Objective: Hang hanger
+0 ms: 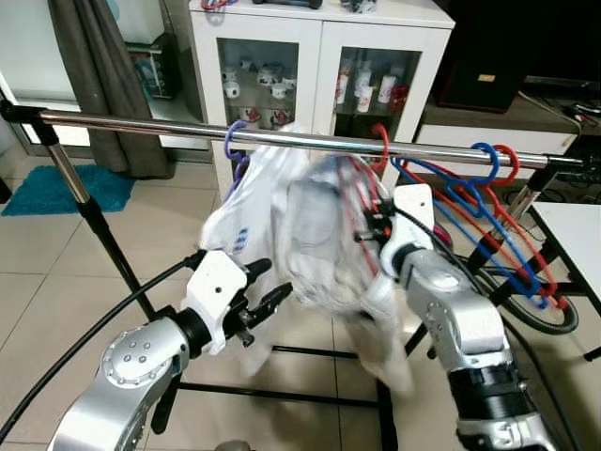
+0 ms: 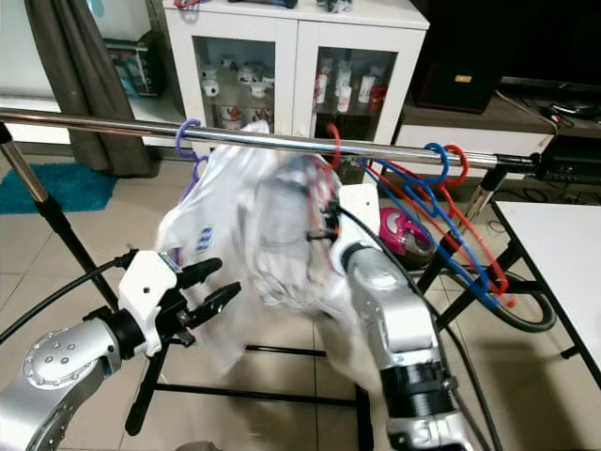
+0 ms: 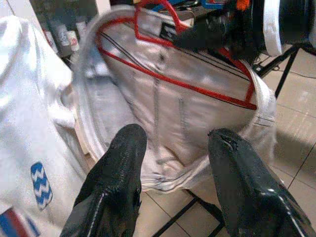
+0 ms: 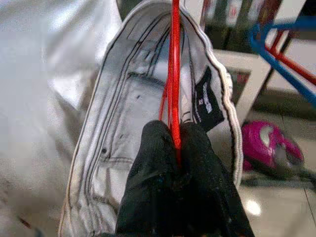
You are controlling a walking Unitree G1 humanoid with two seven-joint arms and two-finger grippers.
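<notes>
A red hanger (image 4: 173, 59) carries a pale denim garment (image 1: 324, 240), and its hook (image 1: 382, 141) sits over the chrome rail (image 1: 141, 120). My right gripper (image 4: 175, 131) is shut on the hanger's red wire inside the garment's waist, just below the rail (image 1: 369, 230). Lower left of the garment, my left gripper (image 1: 274, 279) stands open, its fingers (image 3: 121, 173) pointing at the cloth (image 3: 182, 113) without touching it.
A white shirt (image 1: 239, 221) on a purple hanger (image 1: 232, 141) hangs left of the garment. Bare blue and red hangers (image 1: 488, 169) hang at the rail's right end. Behind stand a white glass-door cabinet (image 1: 319, 47) and a pink object (image 2: 408, 235); a white table (image 1: 573, 235) is right.
</notes>
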